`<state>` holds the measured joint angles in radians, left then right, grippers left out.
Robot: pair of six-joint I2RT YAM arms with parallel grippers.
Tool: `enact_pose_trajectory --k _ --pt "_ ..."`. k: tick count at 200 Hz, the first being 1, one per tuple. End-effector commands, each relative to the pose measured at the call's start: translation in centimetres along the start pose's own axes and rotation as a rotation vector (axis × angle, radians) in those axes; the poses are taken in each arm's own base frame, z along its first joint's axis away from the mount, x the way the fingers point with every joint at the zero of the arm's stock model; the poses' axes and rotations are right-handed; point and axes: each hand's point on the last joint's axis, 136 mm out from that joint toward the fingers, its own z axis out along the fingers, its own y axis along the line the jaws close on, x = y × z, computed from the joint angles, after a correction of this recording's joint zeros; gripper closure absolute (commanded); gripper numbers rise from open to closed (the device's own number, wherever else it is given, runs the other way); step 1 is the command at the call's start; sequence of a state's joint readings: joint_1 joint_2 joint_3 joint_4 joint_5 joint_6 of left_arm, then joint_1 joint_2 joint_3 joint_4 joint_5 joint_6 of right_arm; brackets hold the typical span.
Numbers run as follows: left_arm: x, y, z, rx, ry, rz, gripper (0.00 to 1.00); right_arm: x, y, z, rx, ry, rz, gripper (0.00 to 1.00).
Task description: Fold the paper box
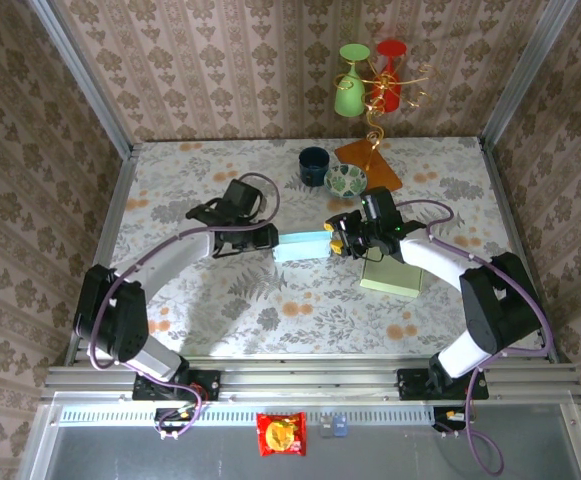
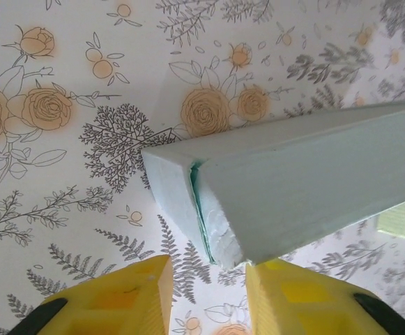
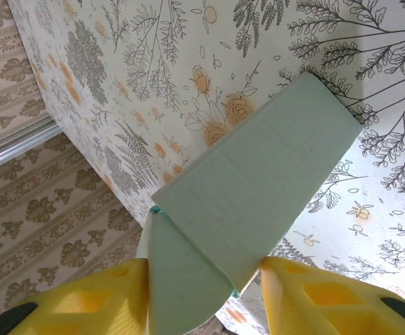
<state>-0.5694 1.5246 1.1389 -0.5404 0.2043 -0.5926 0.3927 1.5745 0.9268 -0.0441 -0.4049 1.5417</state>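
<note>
Inside the right gripper [image 1: 337,242] sits the still unclamped pale green paper box [image 1: 302,246]; the open left gripper [image 1: 270,238] probably tucks its end flap next.

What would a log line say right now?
paper box: end flap sticking out | left gripper: open at one end | right gripper: closing on other end

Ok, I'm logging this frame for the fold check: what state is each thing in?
Pale mint paper box: formed into a long block, between the claws.
Left claw: open at one box end.
Right claw: flanking the other end, grip unclear.
Dark blue cup: upright.
Patterned ceramic bowl: upright.
Green stemmed glass: hanging inverted.
Red stemmed glass: hanging inverted.
</note>
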Motion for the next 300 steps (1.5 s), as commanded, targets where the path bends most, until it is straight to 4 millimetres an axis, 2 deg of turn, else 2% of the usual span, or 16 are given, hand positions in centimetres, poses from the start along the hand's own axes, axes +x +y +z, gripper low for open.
enact_pose_trajectory --k 1,33,42,47,61,118,192,233,300 --pt "-1.1 -0.7 -1.9 0.095 -0.034 -0.105 0.64 -0.8 -2.2 0.8 0.087 -0.018 0.006 0.57" --pt "-1.9 -0.1 -2.4 0.15 -0.033 -0.211 0.59 -0.8 -2.2 1.0 0.092 -0.016 0.004 0.6" --pt "-1.4 -0.2 -1.9 0.164 -0.002 -0.237 0.59 -0.8 -2.3 1.1 0.096 -0.014 0.005 0.6" --pt "-1.9 0.7 -1.8 0.167 -0.005 -0.278 0.59 -0.8 -2.4 1.2 0.099 -0.013 0.005 0.6" --pt "-1.8 0.9 -1.0 0.193 0.022 -0.319 0.58 -0.8 -2.4 1.2 0.098 -0.013 0.006 0.6" --pt "-1.9 0.9 1.0 0.221 0.049 -0.335 0.58 -0.8 -2.9 1.2 0.111 -0.009 0.012 0.61" --pt "0.2 2.0 2.4 0.194 0.094 -0.325 0.61 -0.8 -3.6 1.4 0.135 -0.004 0.015 0.61" --pt "0.6 2.2 2.8 0.186 0.101 -0.309 0.62 -0.7 -4.0 1.2 0.161 0.0 0.011 0.61" --pt "2.0 3.0 3.7 0.147 0.133 -0.279 0.64 -0.7 -6.2 -0.1 0.293 0.001 -0.025 0.59"
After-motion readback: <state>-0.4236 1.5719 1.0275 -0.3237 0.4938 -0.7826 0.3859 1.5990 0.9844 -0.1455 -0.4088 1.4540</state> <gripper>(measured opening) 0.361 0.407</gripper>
